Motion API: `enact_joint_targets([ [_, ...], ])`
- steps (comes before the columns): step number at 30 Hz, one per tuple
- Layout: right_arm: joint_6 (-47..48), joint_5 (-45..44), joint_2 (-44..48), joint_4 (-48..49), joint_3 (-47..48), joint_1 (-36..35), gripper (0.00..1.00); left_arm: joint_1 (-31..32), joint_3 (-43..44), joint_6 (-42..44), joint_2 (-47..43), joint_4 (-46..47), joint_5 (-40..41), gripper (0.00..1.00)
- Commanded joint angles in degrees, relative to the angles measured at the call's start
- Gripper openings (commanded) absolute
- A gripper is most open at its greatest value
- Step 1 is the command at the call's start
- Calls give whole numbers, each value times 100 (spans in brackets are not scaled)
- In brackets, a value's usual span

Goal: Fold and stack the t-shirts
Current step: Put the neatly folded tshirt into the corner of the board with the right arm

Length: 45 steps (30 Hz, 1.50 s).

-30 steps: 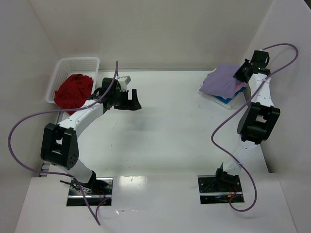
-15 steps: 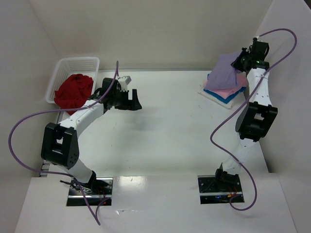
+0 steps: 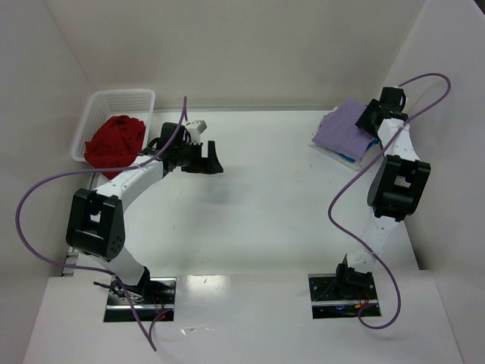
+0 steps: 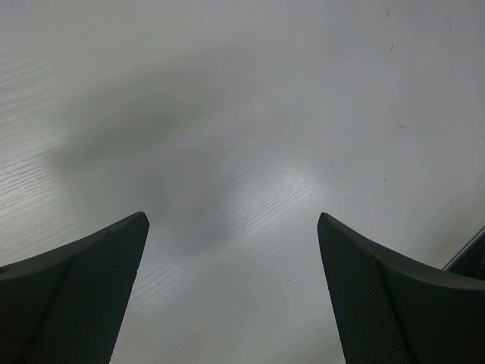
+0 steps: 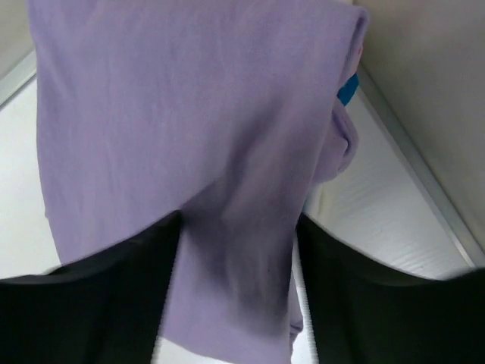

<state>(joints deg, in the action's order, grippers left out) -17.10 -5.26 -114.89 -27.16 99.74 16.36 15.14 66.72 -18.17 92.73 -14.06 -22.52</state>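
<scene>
The lavender purple t-shirt (image 3: pixel 345 129) lies folded on top of a stack at the back right, with a bright blue t-shirt (image 3: pixel 352 157) showing at the stack's front edge. My right gripper (image 3: pixel 371 115) hovers at the stack's far right corner. In the right wrist view its jaws (image 5: pixel 237 218) stand apart, the purple cloth (image 5: pixel 189 114) lies slack between them, and a bit of blue (image 5: pixel 348 87) peeks out beside it. The deep red t-shirt (image 3: pixel 115 140) sits crumpled in the basket. My left gripper (image 3: pixel 203 165) hangs open over bare table (image 4: pixel 242 114), its jaws (image 4: pixel 232 220) empty.
The white lattice basket (image 3: pixel 121 95) stands at the back left against the wall. White walls close in the table at the back and on both sides. The right arm reaches along the right wall, and purple cables loop from both arms.
My right gripper lifted the purple t-shirt's edge, then lowered it onto the stack and opened its jaws. The pink layer that showed half a second ago is covered. The left arm stayed still.
</scene>
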Motion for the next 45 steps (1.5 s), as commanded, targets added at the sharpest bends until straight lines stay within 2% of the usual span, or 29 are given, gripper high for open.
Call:
enact_joint_targets([
  [1, 14, -336, 318, 439, -174, -10, 72, -37, 183, 51, 8, 202, -454, 100],
  [4, -39, -388, 590, 510, -236, -10, 90, 121, 482, 51, 61, 263, -586, 100],
  [6, -91, -388, 661, 510, -236, -10, 95, 270, 692, -10, 114, 386, -735, 99],
  [8, -170, -388, 661, 510, -236, -10, 98, 340, 1000, -203, 289, 685, -797, 99],
  [13, -294, -441, 547, 825, -490, -10, 98, 622, 1791, -266, 903, 1037, -850, 97],
  [14, -294, -441, 477, 826, -491, -10, 96, 718, 1940, -266, 1018, 1037, -850, 97],
  [15, -294, -441, 476, 826, -491, 51, 89, 771, 2185, -266, 1124, 1037, -798, 97],
  [17, -294, -441, 319, 966, -605, 104, 85, 877, 2267, -213, 1405, 1221, -745, 97],
  [18, -346, -441, 318, 1036, -605, 156, 76, 973, 2345, -213, 1493, 1309, -745, 97],
  [21, -346, -441, 257, 1186, -684, 209, 67, 1140, 2521, -152, 1845, 1529, -683, 96],
  [22, -346, -493, 257, 1256, -684, 210, 59, 1141, 2522, -151, 2002, 1730, -683, 96],
  [25, -346, -774, 257, 1424, -684, 210, 47, 1193, 2644, -151, 2301, 1960, -841, 94],
  [26, -285, -880, 326, 1519, -737, 210, 38, 1254, 2645, -12, 2363, 2030, -981, 94],
  [28, -207, -1256, 380, 1731, -737, 210, 28, 1377, 2775, 304, 2434, 1944, -843, 94],
  [34, 5, -1162, 169, 1793, -676, 210, 23, 1431, 3031, 446, 2487, 1592, -727, 94],
  [36, 67, -1109, 38, 1732, -623, 210, 36, 1431, 3031, 499, 2487, 1530, -727, 94],
  [39, 67, -1171, -384, 1222, -315, 210, 36, 1431, 3031, 551, 2487, 1477, -727, 94],
  [45, -74, -1565, -377, 1003, -403, 210, 35, 1431, 3031, 552, 2434, 1424, -727, 96],
])
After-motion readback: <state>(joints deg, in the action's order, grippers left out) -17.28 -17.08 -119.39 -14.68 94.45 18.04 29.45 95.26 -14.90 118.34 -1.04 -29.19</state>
